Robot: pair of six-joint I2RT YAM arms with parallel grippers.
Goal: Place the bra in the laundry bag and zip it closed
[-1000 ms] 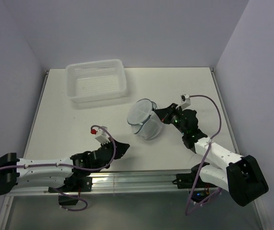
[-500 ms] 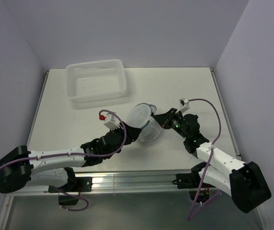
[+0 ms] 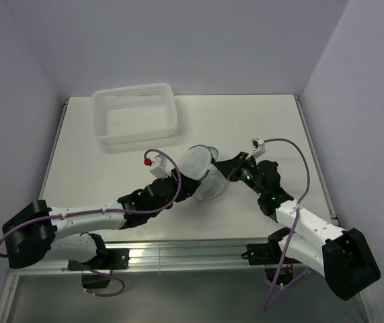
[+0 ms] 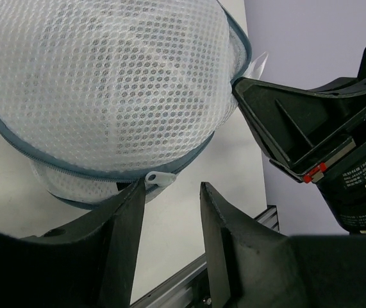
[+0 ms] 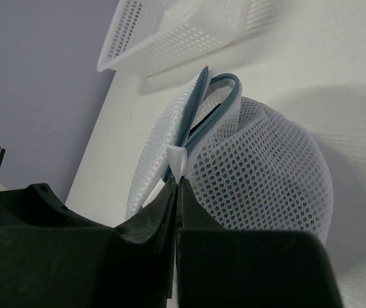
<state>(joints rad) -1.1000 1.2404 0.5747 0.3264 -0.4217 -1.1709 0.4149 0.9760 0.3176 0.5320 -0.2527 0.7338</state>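
The laundry bag (image 3: 202,175), a white mesh dome with a grey-blue zipper rim, rests on the table between both arms. My right gripper (image 5: 177,181) is shut on a white fabric tab (image 5: 178,157) at the bag's rim, where the zipper (image 5: 211,106) gapes partly open. My left gripper (image 4: 173,189) is open just below the bag (image 4: 106,90). The white zipper pull (image 4: 160,178) lies at the tip of its left finger, not pinched. In the top view the left gripper (image 3: 188,188) touches the bag's near-left side and the right gripper (image 3: 226,169) its right side. The bra is hidden.
A white perforated plastic basket (image 3: 136,113) stands at the back left of the table. The table's near edge with its aluminium rail (image 3: 185,250) runs close below the left gripper. The right gripper's body (image 4: 298,128) sits close on the right in the left wrist view.
My left arm has swung from the near edge up to the bag and its gripper has opened. The right gripper, still shut on the tab, has shifted the bag slightly.
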